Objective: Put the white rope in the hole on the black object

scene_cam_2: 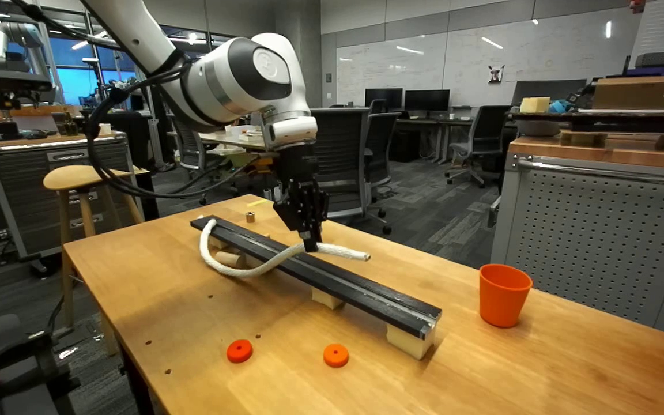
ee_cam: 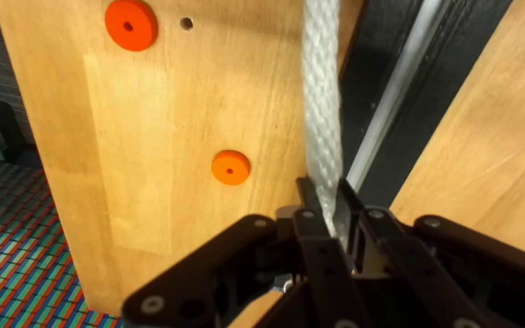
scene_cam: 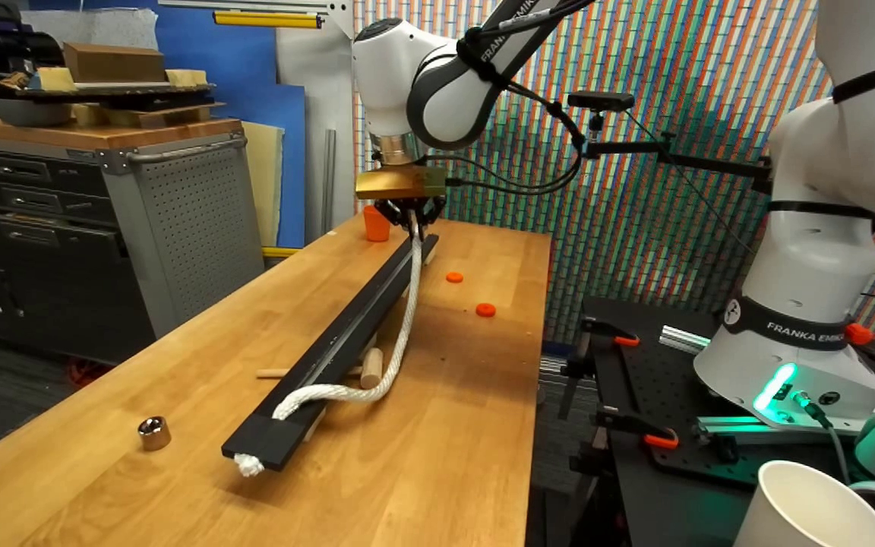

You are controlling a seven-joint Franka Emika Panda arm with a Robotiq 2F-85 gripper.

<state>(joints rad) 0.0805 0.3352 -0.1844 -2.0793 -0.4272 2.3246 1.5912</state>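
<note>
A long, rectangular, light brown wooden worktop [scene_cam: 475,410] carries the objects; over it reaches a jointed, smooth-shelled white and dark grey robot arm [scene_cam_2: 240,80]; along the worktop runs a very long, narrow, straight black bar [scene_cam_2: 343,281] with a pale groove down its top; a thick, braided white rope [ee_cam: 321,105] has one end at the bar's top, close to the bar's end, where, in an exterior view, a frayed white tuft [scene_cam: 248,465] shows; from there the rope bows out past the bar's side, dips towards the worktop and climbs to a black, many-jointed gripper [scene_cam_2: 310,245]; its jaws pinch the rope a little short of its free end, which sticks out beyond them, higher than the bar; whether they are directly over the bar or beside it, I cannot tell.

An orange, tapered, plastic-looking cup [scene_cam_2: 503,295] stands upright near the bar's opposite end; cream-coloured, rectangular, foam-like blocks [scene_cam_2: 408,343] sit between the bar and the worktop; a short, round, pale wooden dowel [scene_cam: 371,369] lies just beside the bar, near the rope's bend; on that same side lie a flat, round red-orange disc [scene_cam_2: 240,351] and a flat, round orange disc [scene_cam_2: 336,355], each with a small central hole; a short, hollow, shiny metal cylinder [scene_cam: 154,434] rests on the bar's other side.
</note>
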